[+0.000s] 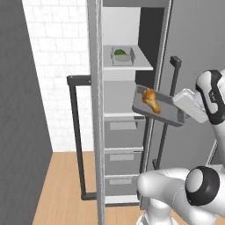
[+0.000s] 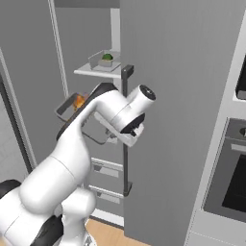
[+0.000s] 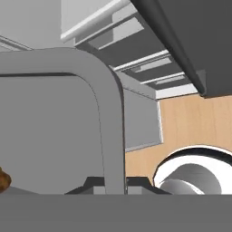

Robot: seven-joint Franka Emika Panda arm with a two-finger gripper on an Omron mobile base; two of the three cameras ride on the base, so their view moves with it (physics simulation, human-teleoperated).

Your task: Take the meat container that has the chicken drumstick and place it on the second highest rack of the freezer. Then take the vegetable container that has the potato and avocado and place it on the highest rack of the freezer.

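Gripper [image 3: 115,183] clamped on the rounded rim of the flat grey meat container [image 1: 167,115], held tilted just outside the open freezer [image 1: 125,105]. Golden, tapering chicken drumstick [image 1: 150,100] lies inside. Second container [image 1: 121,56] rests on the pale highest rack [image 1: 143,66].

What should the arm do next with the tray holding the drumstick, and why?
Probably ease the meat container leftward and level it over the second highest rack. The gripper is shut on its rim, the tray hangs tilted just outside the open freezer, and the chicken drumstick could slide.
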